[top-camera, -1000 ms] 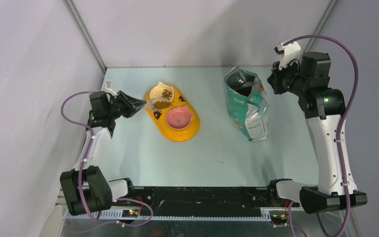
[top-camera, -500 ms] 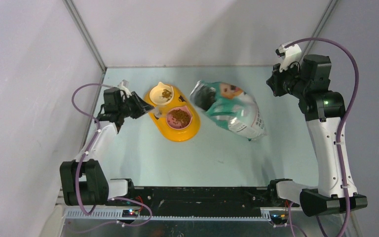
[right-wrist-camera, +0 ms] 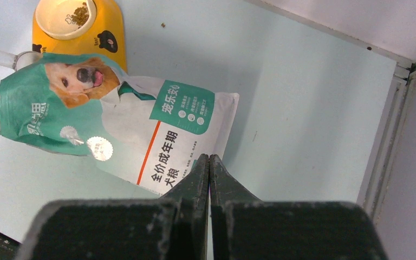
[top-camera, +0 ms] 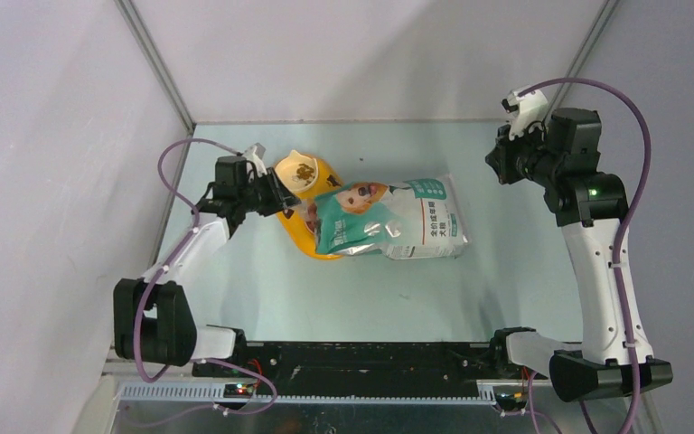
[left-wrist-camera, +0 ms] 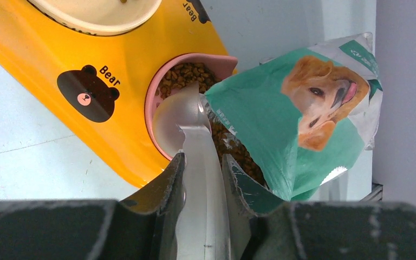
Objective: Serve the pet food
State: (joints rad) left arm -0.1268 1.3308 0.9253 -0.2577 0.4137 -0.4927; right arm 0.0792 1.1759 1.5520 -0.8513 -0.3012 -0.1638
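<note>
The green-and-white pouch [top-camera: 389, 217] lies flat on its side, with its open mouth over the pink bowl of the yellow feeder [top-camera: 300, 237]. Pet food [left-wrist-camera: 187, 76] fills that pink bowl and more [left-wrist-camera: 233, 149] spills at the pouch [left-wrist-camera: 298, 108] mouth. A little kibble [right-wrist-camera: 78, 13] sits in the cream bowl [top-camera: 296, 172]. My left gripper [left-wrist-camera: 201, 158] is shut on the handle of the clear scoop [left-wrist-camera: 176, 116], whose bowl rests at the pink bowl's rim. My right gripper [right-wrist-camera: 209, 157] hangs shut and empty above the pouch's [right-wrist-camera: 141, 135] bottom end.
Grey walls close in the table on the left, back and right, with a metal frame post [top-camera: 154, 63] at the back left corner. One stray pellet [right-wrist-camera: 163, 25] lies on the table behind the pouch.
The pouch has toppled from upright to lying leftward across the feeder. Kibble has landed in the pink bowl. My left gripper with the scoop has moved right, up to the feeder.
</note>
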